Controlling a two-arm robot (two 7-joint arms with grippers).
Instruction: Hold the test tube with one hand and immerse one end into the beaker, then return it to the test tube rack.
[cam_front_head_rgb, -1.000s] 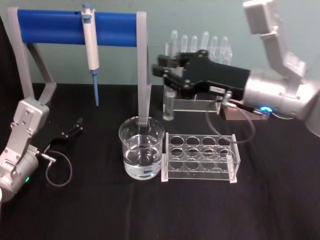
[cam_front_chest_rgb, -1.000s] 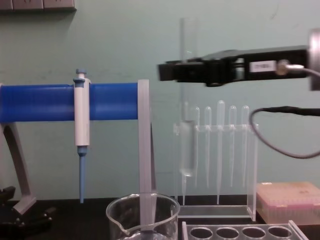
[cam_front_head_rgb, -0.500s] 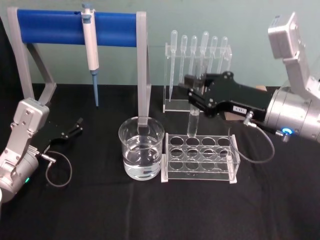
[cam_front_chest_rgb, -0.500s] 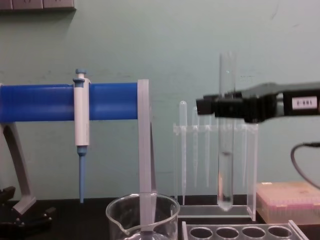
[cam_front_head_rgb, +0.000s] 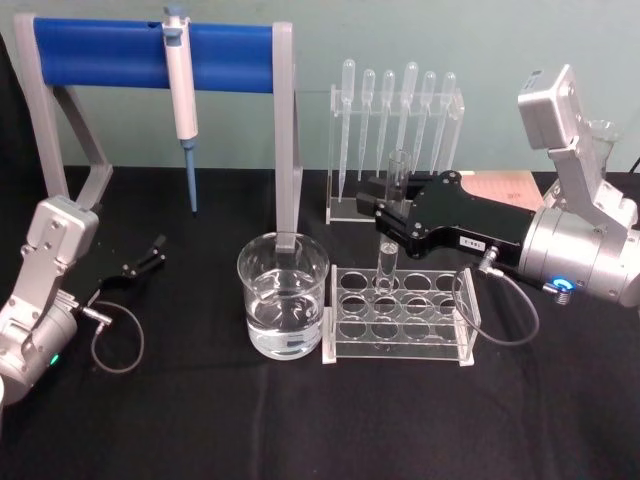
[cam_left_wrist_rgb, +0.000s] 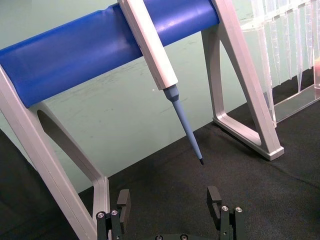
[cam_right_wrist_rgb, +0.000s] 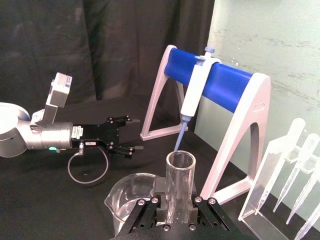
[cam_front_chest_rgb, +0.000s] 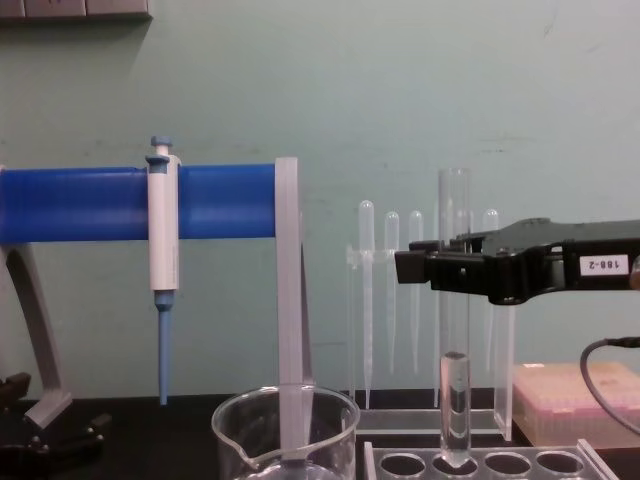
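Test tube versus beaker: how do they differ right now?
The test tube is narrow and tall; the beaker is wide and squat. The test tube is held upright in the right hand, its bottom entering the clear rack; the beaker stands on the table. The beaker holds clear liquid. Both are clear glass.

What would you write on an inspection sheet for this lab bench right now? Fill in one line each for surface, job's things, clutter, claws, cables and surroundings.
Surface: black table, dry as far as visible.
Job's things: test tube upright, its rounded end entering a hole of the clear tube rack; beaker part-filled with clear liquid, left of the rack.
Clutter: blue-barred stand with a pipettor; plastic pipettes in a rear holder; pink box.
Claws: right claw shut on the test tube; left claw open, resting near the table's left edge.
Cables: loops beside each wrist, the left one lying on the table, the right one hanging in the air.
Surroundings: pale green wall.
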